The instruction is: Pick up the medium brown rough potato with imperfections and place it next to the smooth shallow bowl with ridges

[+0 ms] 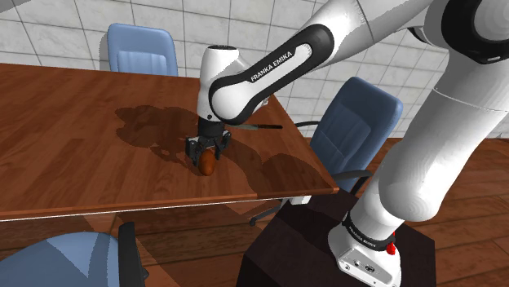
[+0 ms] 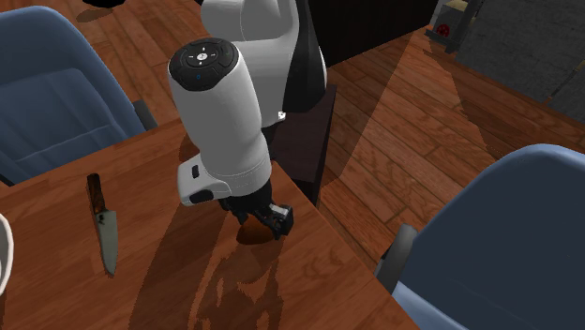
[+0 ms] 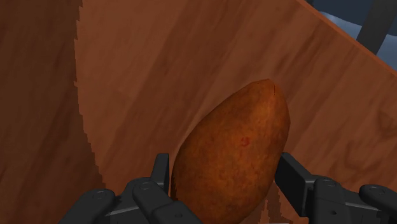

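Potato (image 3: 232,153) clasped in hand (image 3: 224,173), long axis (tip first) outward

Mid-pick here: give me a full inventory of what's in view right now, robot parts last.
potato: one, brown, on the table near the edge toward the stand
knife: one, dark brown handle and grey blade, flat on the table, apart from the potato
white object: one, cut off at the second exterior view's left edge; cannot tell what it is
table: one, reddish-brown wood
chairs: three, blue, around the table
stand: one, dark box beside the table
arm: one, white with dark joints
gripper: one, black, low at the potato
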Controlling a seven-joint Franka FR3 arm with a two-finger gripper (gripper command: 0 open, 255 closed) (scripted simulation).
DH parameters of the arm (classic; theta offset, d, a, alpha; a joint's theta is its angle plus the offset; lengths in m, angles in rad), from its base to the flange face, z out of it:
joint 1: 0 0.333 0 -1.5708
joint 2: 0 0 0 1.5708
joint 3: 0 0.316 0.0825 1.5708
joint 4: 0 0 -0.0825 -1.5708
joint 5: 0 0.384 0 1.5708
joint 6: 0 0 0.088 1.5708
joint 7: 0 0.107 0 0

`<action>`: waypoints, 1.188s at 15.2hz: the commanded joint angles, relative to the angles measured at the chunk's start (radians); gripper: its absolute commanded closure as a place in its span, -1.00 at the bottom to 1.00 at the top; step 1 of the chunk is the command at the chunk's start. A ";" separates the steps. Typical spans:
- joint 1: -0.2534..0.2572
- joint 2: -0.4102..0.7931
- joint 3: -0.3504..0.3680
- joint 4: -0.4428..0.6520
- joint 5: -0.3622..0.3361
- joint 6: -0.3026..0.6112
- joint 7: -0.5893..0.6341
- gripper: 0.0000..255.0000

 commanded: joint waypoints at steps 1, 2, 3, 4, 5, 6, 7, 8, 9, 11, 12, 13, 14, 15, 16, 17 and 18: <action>0.000 0.000 0.000 0.000 0.000 0.000 0.000 1.00; 0.000 0.000 0.000 0.000 0.000 0.000 0.000 1.00; 0.000 0.000 0.000 0.000 0.000 0.000 0.000 1.00; 0.000 0.000 0.000 0.000 0.000 0.000 0.000 1.00; 0.000 -0.009 0.000 0.004 0.003 -0.013 -0.002 1.00; 0.000 -0.019 0.000 0.009 0.006 -0.027 -0.003 1.00; -0.001 -0.028 0.000 0.013 0.009 -0.041 -0.004 1.00; -0.001 -0.037 0.000 0.018 0.011 -0.055 -0.005 1.00; -0.001 -0.046 -0.001 0.024 0.014 -0.068 -0.007 1.00; -0.002 -0.063 -0.002 0.035 0.018 -0.096 -0.009 1.00; -0.002 -0.071 -0.002 0.040 0.020 -0.110 -0.009 1.00; -0.002 -0.079 -0.003 0.047 0.022 -0.124 -0.010 1.00; -0.002 -0.087 -0.003 0.053 0.023 -0.137 -0.011 1.00; -0.002 -0.094 -0.004 0.059 0.025 -0.151 -0.012 1.00; -0.002 -0.101 -0.004 0.066 0.026 -0.165 -0.012 1.00; -0.003 -0.108 -0.005 0.073 0.028 -0.179 -0.013 1.00; -0.003 -0.115 -0.006 0.080 0.029 -0.192 -0.013 1.00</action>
